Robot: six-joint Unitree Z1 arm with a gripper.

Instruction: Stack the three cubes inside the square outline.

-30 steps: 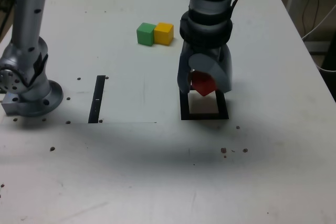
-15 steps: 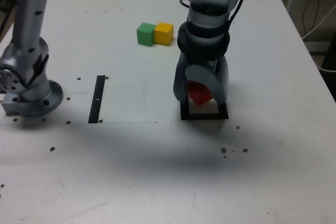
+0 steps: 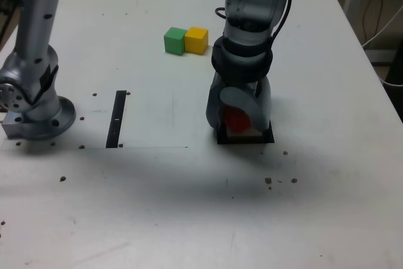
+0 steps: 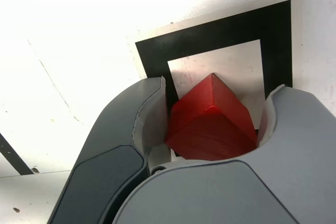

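Observation:
My gripper [image 3: 238, 120] is shut on the red cube [image 3: 237, 120], which sits tilted between the jaws. It hangs low over the square outline [image 3: 264, 138], whose black border shows only at the front and sides in the exterior view. In the wrist view the red cube [image 4: 211, 121] is clamped between both grey fingers [image 4: 139, 129], with the square outline [image 4: 210, 38] right under it. The green cube [image 3: 174, 40] and the yellow cube [image 3: 196, 40] rest side by side, touching, farther back on the table.
The arm's grey base [image 3: 34, 102] stands at the exterior view's left. A thin black strip [image 3: 117, 118] lies between the base and the square. A cable [image 3: 378, 20] trails off the table's right edge. Small dark specks [image 3: 280, 181] dot the white table in front.
The gripper has come down with the red cube, from above the square outline to just over its white centre. The green and yellow cubes have not moved.

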